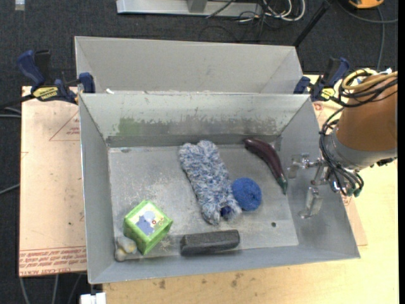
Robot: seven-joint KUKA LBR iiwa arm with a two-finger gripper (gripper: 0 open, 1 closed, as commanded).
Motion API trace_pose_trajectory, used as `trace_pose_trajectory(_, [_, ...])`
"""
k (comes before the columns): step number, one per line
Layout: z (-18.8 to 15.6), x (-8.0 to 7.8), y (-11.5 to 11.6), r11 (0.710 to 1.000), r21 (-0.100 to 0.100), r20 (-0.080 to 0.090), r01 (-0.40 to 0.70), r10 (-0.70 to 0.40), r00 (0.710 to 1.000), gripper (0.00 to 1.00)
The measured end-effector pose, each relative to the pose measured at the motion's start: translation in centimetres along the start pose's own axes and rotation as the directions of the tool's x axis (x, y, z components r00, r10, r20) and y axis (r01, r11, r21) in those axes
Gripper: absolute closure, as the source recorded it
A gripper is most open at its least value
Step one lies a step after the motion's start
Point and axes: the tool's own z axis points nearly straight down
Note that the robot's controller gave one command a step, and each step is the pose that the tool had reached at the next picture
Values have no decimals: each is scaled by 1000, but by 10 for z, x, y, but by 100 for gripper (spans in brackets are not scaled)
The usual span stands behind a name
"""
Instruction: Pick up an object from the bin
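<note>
Eggplant (pixel 268 158), purple, lay at the back right of the bin (pixel 190 116), just beside the gripper (pixel 304 187). We noted the claw released and empty, over the right wall. We judged this the approach step, with nothing picked. Next move: centre over a thing, descend, close.

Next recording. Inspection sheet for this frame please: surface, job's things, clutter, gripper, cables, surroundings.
Surface: grey metal bin, floor scuffed and dusty.
Job's things: dark purple toy eggplant, nearest the gripper; blue ball touching a blue-and-white fuzzy cloth; green picture cube; dark grey block; small pale lump beside the cube.
Clutter: nothing seen.
Gripper: gripper at the bin's right side, right of the eggplant, open, nothing between its fingers.
Cables: bundle at the arm's wrist; loose cables on the floor behind the bin.
Surroundings: dark carpet.
</note>
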Motion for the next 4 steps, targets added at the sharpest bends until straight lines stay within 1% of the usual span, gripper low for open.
trace_pose_trajectory(1, [-5,-2,1,1000,1,7,4,-4,1000,0])
trace_pose_trajectory(2, [17,-33,24,998,8,15,65,-65,998,0])
trace_pose_trajectory(3, [52,-45,65,989,1,14,147,-147,989,0])
trace_pose_trajectory(4, [61,-27,78,993,0,2,117,-117,993,0])
